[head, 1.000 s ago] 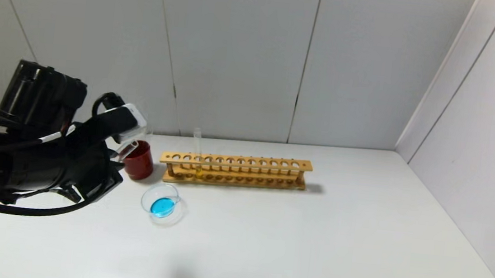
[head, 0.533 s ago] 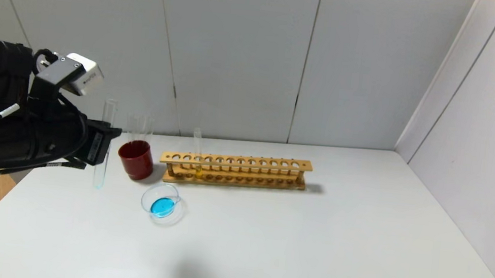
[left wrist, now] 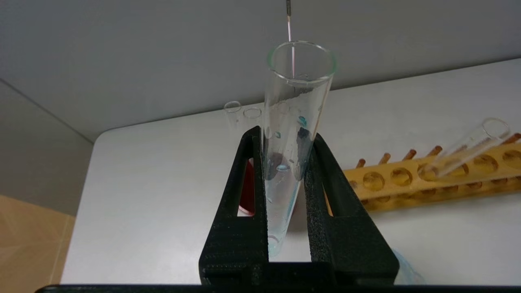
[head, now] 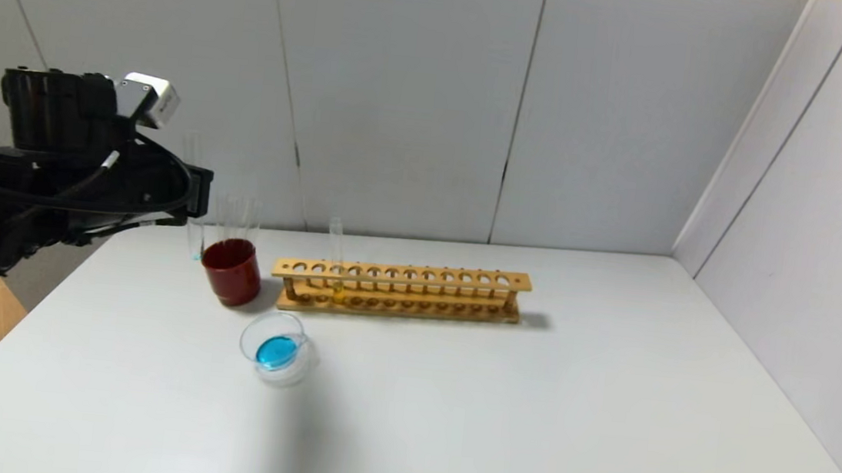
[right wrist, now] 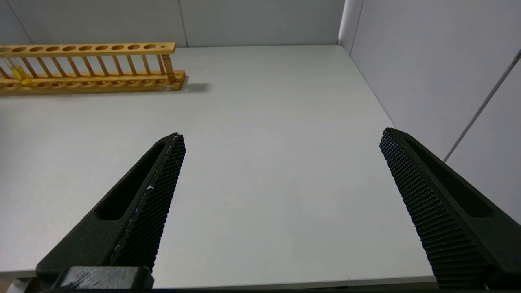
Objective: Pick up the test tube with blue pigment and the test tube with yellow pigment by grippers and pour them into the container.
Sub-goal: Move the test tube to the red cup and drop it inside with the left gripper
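A: Test tube with blue pigment [left wrist: 291,134] status?

B: Clamped between both jaws of the left gripper [left wrist: 285,142], upright, mouth up. Left wrist view, centre frame: only blue droplets on the inner glass and a faint tint at the bottom end. In the head view the tube [head: 195,234] sits left of centre, held clear of the table [head: 529,401], just left of the red cup [head: 232,272].

A: Nearest thing on the table?

B: The container [head: 277,350], lower left of centre in the head view. It holds a blue pool. Nothing touches it.

A: Behind that?

B: Red cup, with clear tubes [head: 239,217] standing in it. Right of it, the wooden rack [head: 400,290] runs across mid-frame. The test tube with yellow pigment [head: 335,259] stands upright in a hole near the rack's left end, yellow at the base.

A: Right arm?

B: Right gripper [right wrist: 281,175] has its jaws wide apart, nothing between them. It hangs over bare table, well apart from the rack [right wrist: 93,65], which sits upper left in the right wrist view. Not visible in the head view.

A: Farthest?

B: Grey wall panels [head: 403,96] behind the table.
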### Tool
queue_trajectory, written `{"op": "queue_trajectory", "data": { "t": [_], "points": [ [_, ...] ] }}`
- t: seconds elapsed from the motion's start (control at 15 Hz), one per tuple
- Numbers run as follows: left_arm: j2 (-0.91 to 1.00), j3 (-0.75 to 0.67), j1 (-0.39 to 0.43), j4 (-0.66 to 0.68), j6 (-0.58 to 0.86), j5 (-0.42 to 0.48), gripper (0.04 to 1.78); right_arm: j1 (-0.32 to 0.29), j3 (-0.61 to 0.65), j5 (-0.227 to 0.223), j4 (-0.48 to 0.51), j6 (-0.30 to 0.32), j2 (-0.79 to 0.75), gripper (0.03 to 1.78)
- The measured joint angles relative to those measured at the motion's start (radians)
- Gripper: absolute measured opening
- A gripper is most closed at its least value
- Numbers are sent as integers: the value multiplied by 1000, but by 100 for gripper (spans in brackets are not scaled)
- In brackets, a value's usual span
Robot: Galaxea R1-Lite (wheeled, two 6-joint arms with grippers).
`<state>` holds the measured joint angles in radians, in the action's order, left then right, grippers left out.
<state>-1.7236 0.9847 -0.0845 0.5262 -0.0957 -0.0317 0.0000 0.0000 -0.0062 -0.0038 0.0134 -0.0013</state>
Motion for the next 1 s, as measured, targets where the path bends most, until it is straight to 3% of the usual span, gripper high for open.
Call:
{"op": "queue_trajectory", "data": {
  "t": [0.33, 0.6, 1.0],
  "points": [
    [-176, 87, 61, 45, 58, 114, 31, 0, 0, 0, 0, 0, 0, 175],
    [-260, 107, 84, 153, 77, 126, 31, 0, 0, 0, 0, 0, 0, 175],
    [-306, 110, 84, 157, 77, 149, 31, 0, 0, 0, 0, 0, 0, 175]
  ]
}}
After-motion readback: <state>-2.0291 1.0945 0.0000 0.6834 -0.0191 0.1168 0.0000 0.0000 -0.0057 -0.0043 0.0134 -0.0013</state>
